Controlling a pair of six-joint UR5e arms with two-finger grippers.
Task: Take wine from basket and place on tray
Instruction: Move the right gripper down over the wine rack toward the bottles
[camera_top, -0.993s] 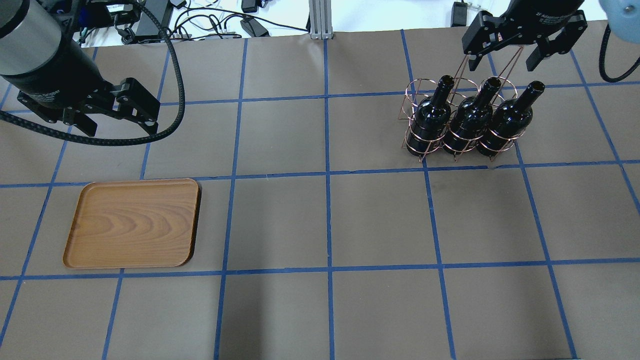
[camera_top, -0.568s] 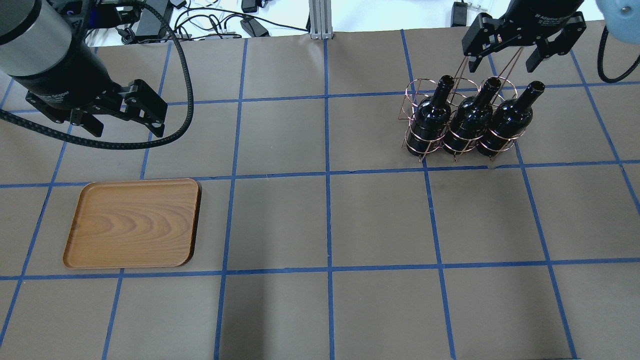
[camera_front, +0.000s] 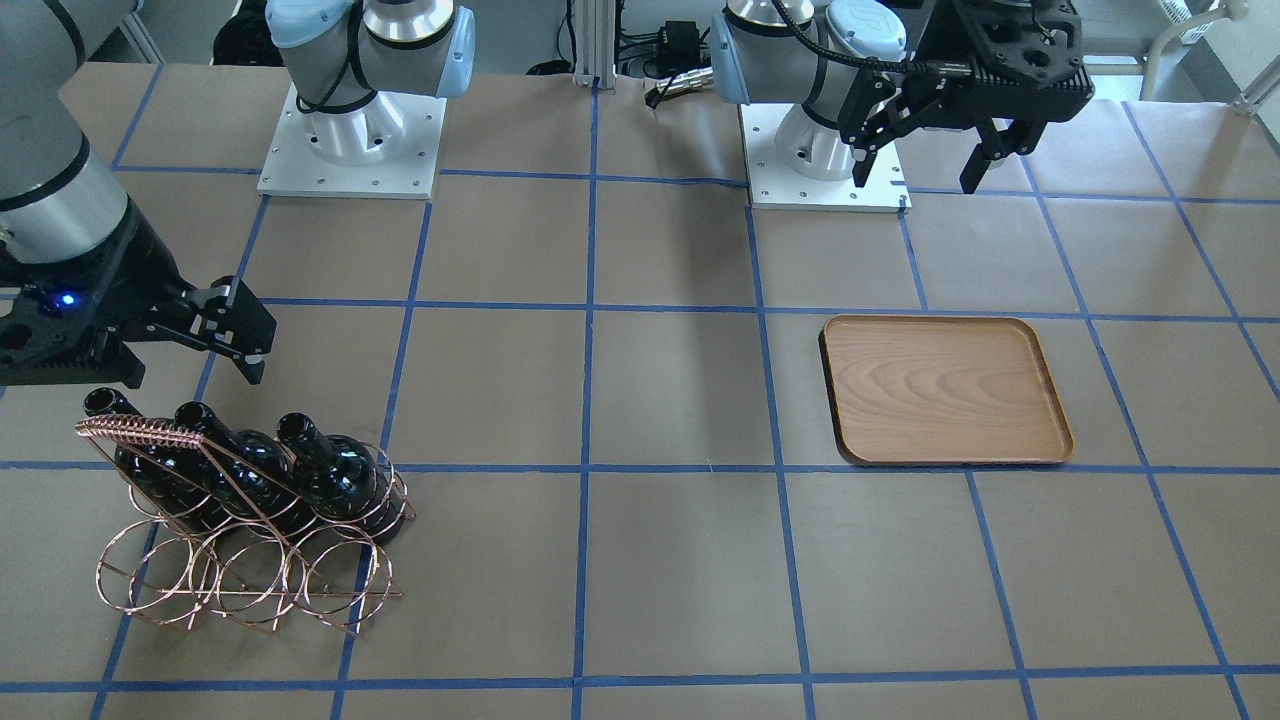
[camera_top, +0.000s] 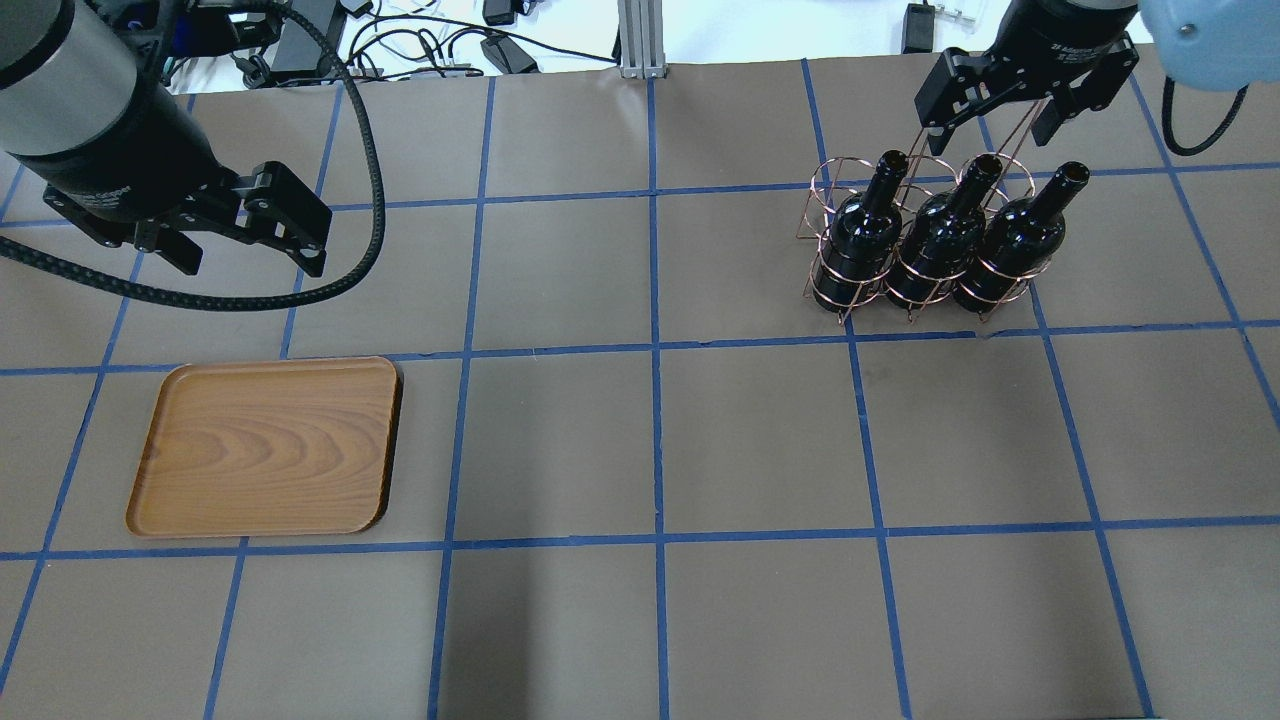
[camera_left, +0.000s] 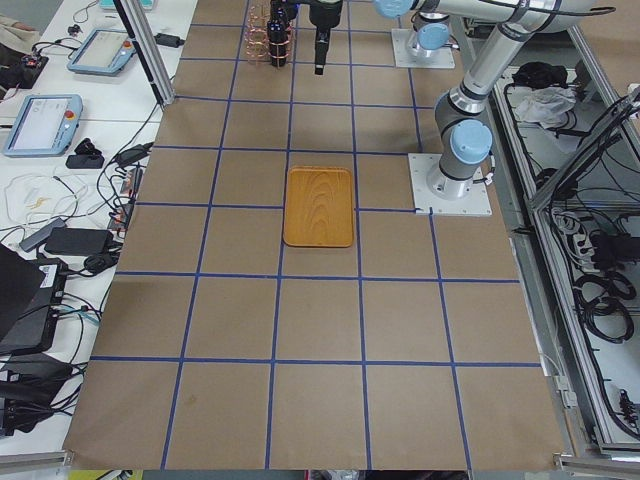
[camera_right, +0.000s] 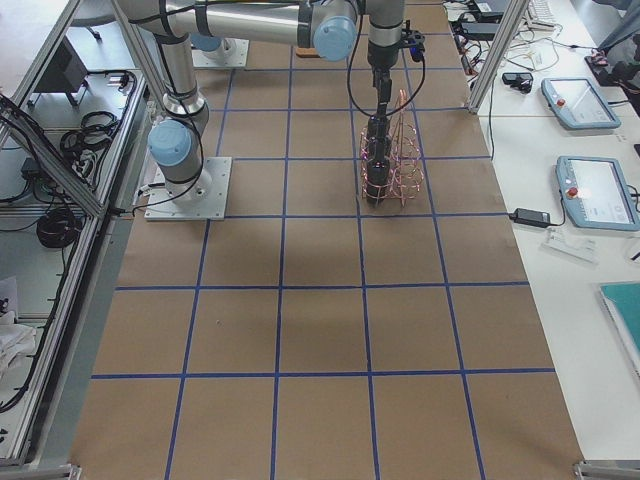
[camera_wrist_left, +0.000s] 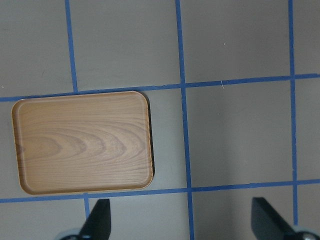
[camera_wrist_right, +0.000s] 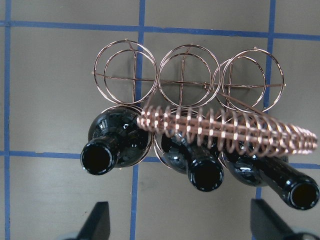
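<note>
Three black wine bottles (camera_top: 935, 235) stand in the copper wire basket (camera_top: 830, 180) at the far right, filling its row nearer the robot. In the right wrist view their mouths (camera_wrist_right: 205, 175) show beside the coil-wrapped handle (camera_wrist_right: 225, 130). My right gripper (camera_top: 990, 105) is open and empty, hovering above the bottle necks; it also shows in the front-facing view (camera_front: 185, 362). The wooden tray (camera_top: 265, 445) lies bare at the near left. My left gripper (camera_top: 240, 230) is open and empty, above the table just beyond the tray. The left wrist view shows the tray (camera_wrist_left: 82, 142).
The basket's other row of rings (camera_wrist_right: 185, 72) holds nothing. Brown paper with a blue tape grid (camera_top: 655, 350) covers the table. Cables and boxes (camera_top: 420, 40) lie past the far edge. The arm bases (camera_front: 350, 140) stand on the robot's side.
My right gripper has shifted slightly left over the bottle necks. My left gripper has drifted a little to the right. Bottles, basket and tray have not moved.
</note>
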